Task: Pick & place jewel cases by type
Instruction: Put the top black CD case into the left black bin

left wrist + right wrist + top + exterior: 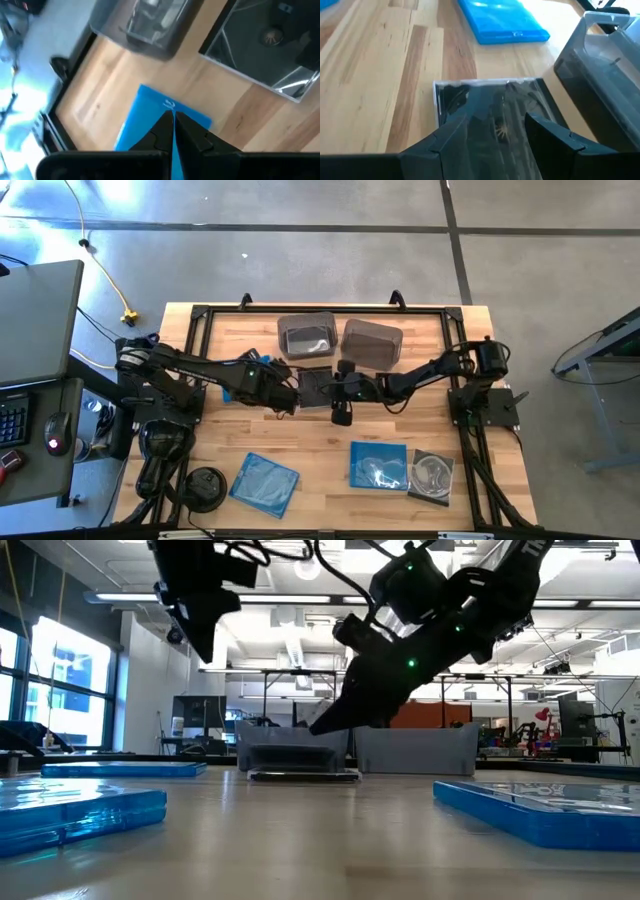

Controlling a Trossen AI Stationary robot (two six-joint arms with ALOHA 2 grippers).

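A dark jewel case (pixel 315 388) lies flat on the table's middle, in front of two smoky bins. My right gripper (pixel 495 137) hangs open just above its right edge, one finger over each side, and in the low view its fingertip (pixel 320 726) stands clear of the case (pixel 305 776). My left gripper (pixel 173 122) is shut with nothing between its fingers, raised over a blue jewel case (pixel 150 112) that lies flat at the table's left (pixel 228 392). That arm covers part of the blue case in the high view.
Two smoky grey bins (pixel 307 335) (pixel 371 342) stand at the far middle. Near the front edge lie two blue cases (pixel 265 483) (pixel 379 463) and a clear case with a silver disc (pixel 432 476). A round black object (pixel 205 485) sits front left.
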